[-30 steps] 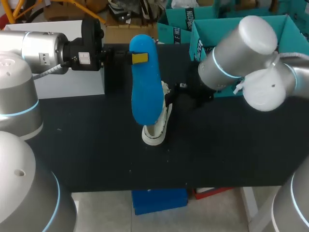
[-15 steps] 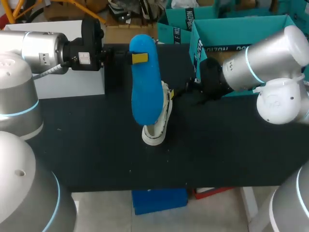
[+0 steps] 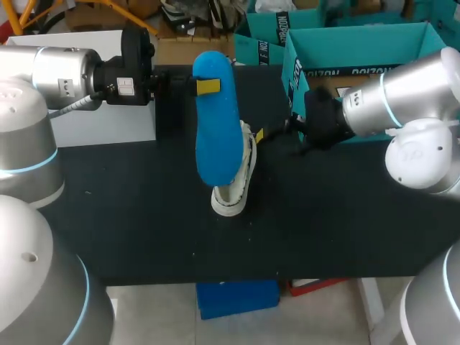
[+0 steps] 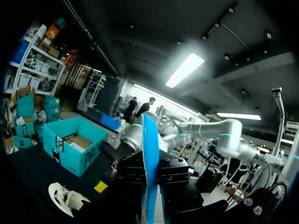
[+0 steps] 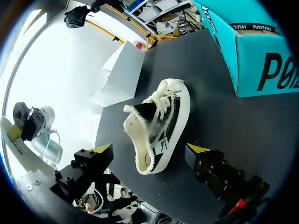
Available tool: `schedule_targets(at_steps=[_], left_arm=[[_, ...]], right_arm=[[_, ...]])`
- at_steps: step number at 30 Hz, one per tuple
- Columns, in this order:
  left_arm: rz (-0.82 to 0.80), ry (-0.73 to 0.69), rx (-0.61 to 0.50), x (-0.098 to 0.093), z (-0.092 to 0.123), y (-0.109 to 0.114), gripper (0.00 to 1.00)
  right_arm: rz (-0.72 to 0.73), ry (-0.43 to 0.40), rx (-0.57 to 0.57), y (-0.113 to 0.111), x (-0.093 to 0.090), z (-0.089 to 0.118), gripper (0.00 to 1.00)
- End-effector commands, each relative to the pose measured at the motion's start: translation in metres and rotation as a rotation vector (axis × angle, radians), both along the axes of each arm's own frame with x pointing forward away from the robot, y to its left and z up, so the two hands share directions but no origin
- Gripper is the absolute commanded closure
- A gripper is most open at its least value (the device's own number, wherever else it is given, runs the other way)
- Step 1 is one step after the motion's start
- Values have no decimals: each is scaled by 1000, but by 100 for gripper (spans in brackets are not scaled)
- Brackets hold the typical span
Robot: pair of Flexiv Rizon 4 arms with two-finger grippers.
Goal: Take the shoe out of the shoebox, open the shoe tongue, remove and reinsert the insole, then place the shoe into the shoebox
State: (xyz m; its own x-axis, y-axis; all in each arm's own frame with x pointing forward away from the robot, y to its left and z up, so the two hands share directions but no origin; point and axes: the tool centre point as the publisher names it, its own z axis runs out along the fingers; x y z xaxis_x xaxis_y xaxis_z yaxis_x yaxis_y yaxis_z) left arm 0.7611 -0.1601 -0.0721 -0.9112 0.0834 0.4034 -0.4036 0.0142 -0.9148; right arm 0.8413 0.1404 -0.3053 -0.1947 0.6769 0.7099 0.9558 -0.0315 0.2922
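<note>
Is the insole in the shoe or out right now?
Out. The left gripper holds the blue insole in the air, apart from the shoe lying on the table.

Black lettering on teal shoebox (image 5: 254,51)

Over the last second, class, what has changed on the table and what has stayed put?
The right gripper drew back from the shoe toward the shoebox, fingers open. The left gripper still holds the blue insole aloft, and the shoe has not moved.
</note>
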Motion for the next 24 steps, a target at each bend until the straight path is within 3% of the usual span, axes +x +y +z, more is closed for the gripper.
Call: schedule_targets(at_steps=[1,3,9,24], left_arm=[[5,0,3,-1,0,-1,100],[5,0,3,-1,0,-1,100],[5,0,3,-1,0,-1,100],[5,0,3,-1,0,-1,100]], right_arm=[[27,5,223,-10,-1,-3,0],[25,9,303,-14,1,1,0],[34,14,397,-15,3,6,0],[69,2,488,-11,6,39,0]])
